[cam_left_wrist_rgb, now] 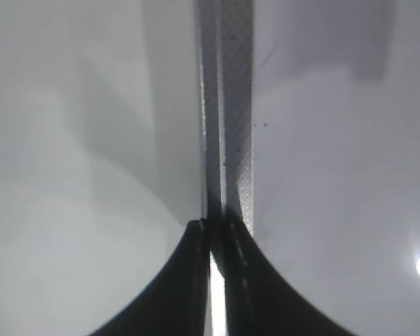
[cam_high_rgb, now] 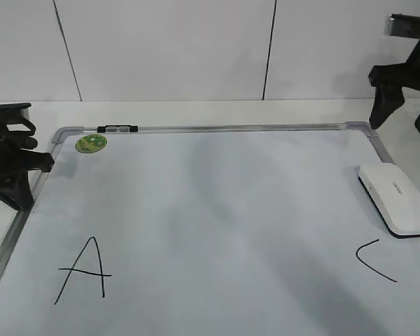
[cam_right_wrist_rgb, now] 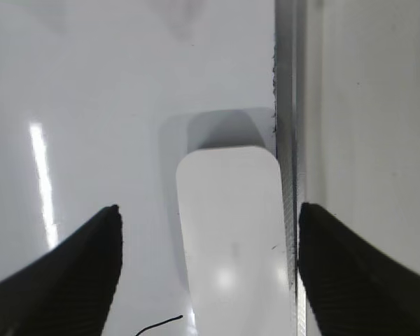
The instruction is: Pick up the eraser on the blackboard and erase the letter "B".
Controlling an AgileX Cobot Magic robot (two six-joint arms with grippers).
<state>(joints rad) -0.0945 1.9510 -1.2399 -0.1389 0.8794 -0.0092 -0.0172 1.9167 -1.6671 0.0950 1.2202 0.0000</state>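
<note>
The blackboard is a white board with a grey frame lying flat. No letter "B" shows; the board between the black "A" and the black "C" is blank. The eraser, a white rounded block, lies at the board's right edge. My right gripper hangs open and empty above and behind it. In the right wrist view the eraser lies below and between the open jaws, untouched. My left gripper is shut and empty over the board's left frame.
A round green sticker sits in the board's far left corner. A small black clip is on the far frame. The frame rail runs right beside the eraser. A white wall stands behind the table.
</note>
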